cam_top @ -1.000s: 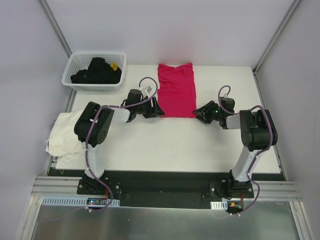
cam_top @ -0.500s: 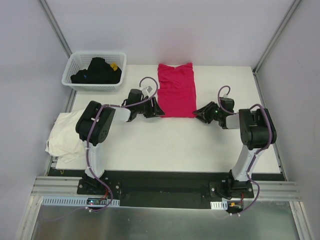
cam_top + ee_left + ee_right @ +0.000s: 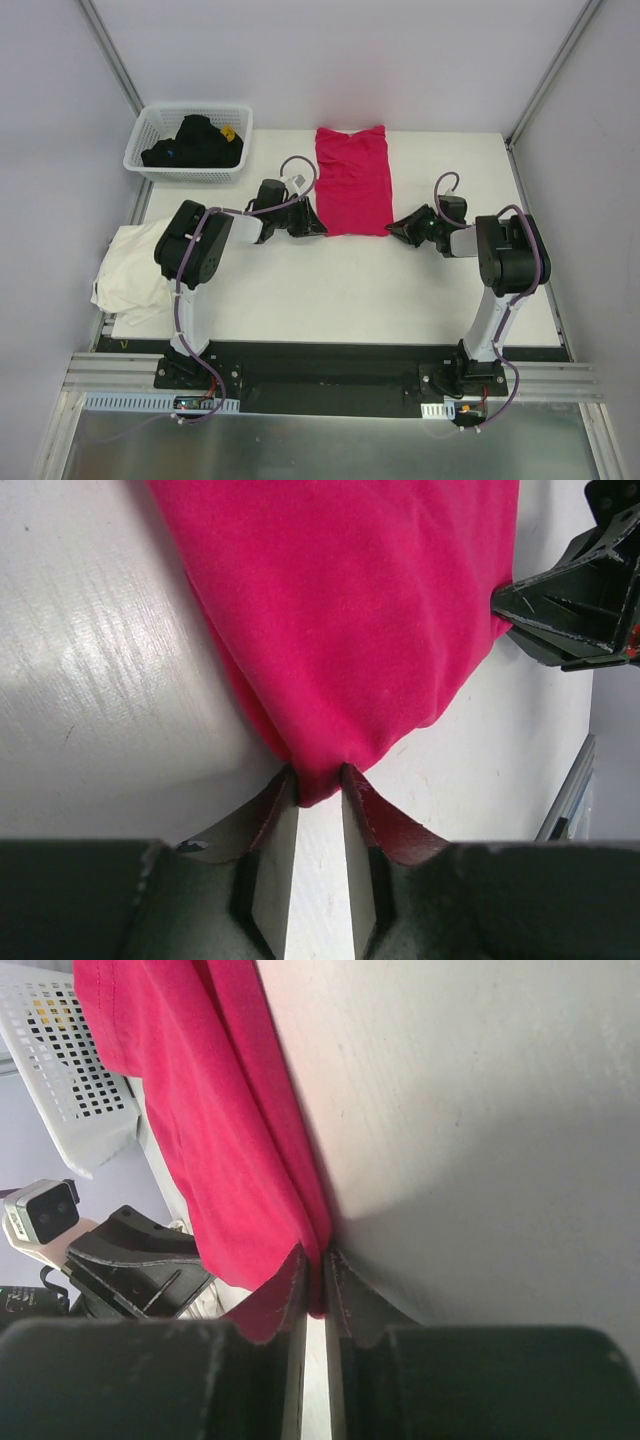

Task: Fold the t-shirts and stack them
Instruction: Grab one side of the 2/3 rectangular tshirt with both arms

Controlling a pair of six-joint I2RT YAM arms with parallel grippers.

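Observation:
The magenta-red t-shirt (image 3: 352, 180) lies flat as a long narrow rectangle at the back middle of the table. My left gripper (image 3: 318, 226) is at its near left corner, and its fingertips pinch a bunched tip of the red cloth (image 3: 318, 780). My right gripper (image 3: 392, 228) is at the near right corner, its jaws pressed together on the folded edge (image 3: 317, 1285). The cream-white t-shirt (image 3: 130, 270) lies crumpled at the table's left edge, partly hanging over it, beside the left arm.
A white lattice basket (image 3: 135, 160) holding dark clothes (image 3: 195, 142) stands at the back left corner. It also shows in the right wrist view as a basket (image 3: 60, 1070) behind the red cloth. Grey walls close in the table.
Both grippers have closed on the near corners of the magenta-red t-shirt, and both have crept slightly inward. The shirt lies where it was.

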